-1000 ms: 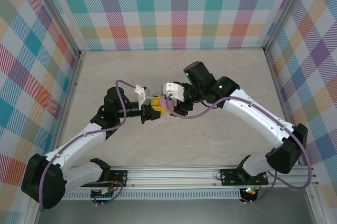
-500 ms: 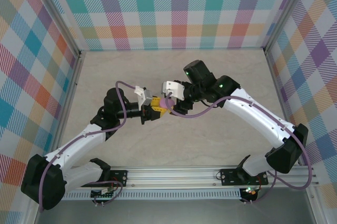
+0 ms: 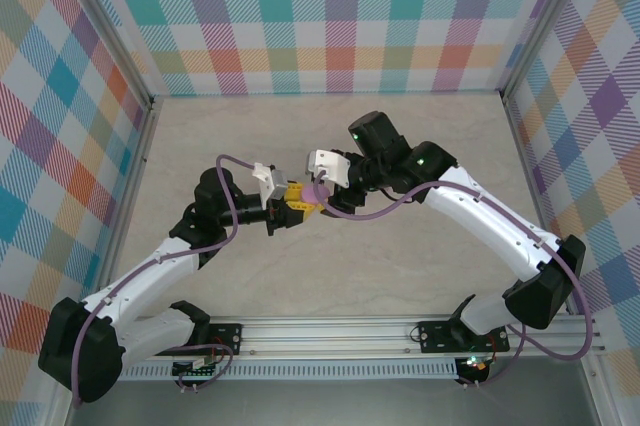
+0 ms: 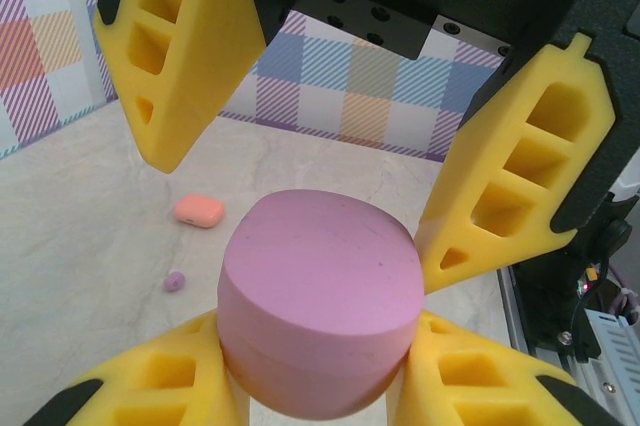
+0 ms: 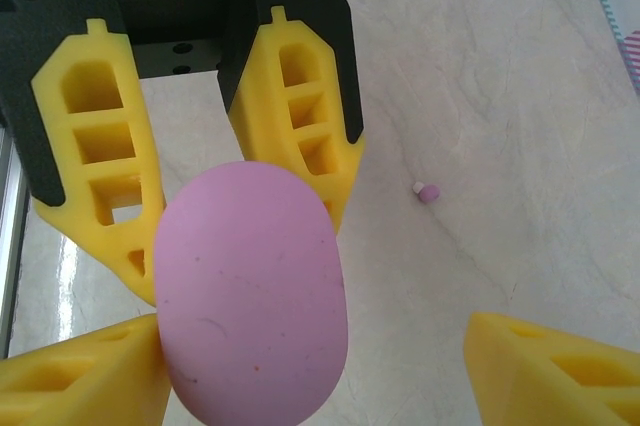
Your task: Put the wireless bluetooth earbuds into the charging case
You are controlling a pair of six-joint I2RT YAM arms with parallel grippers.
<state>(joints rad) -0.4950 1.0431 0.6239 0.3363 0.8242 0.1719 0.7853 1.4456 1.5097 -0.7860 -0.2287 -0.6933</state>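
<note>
lilac charging case (image 4: 318, 276), lid shut, is being clamped at its lower half above mid-table by the left gripper (image 4: 318, 371), likely steadying it for the right gripper (image 5: 310, 326), which is straddling it from the right with jaws apart to work the lid, while 1 lilac earbud (image 4: 174, 282) is lying loose on the table (image 4: 80, 236) near the orange case (image 4: 198, 211).

Pale, seemingly marbled tabletop (image 3: 400, 256), enclosed by plaid walls (image 3: 330, 16); aluminium rail (image 3: 330, 331) in front.
</note>
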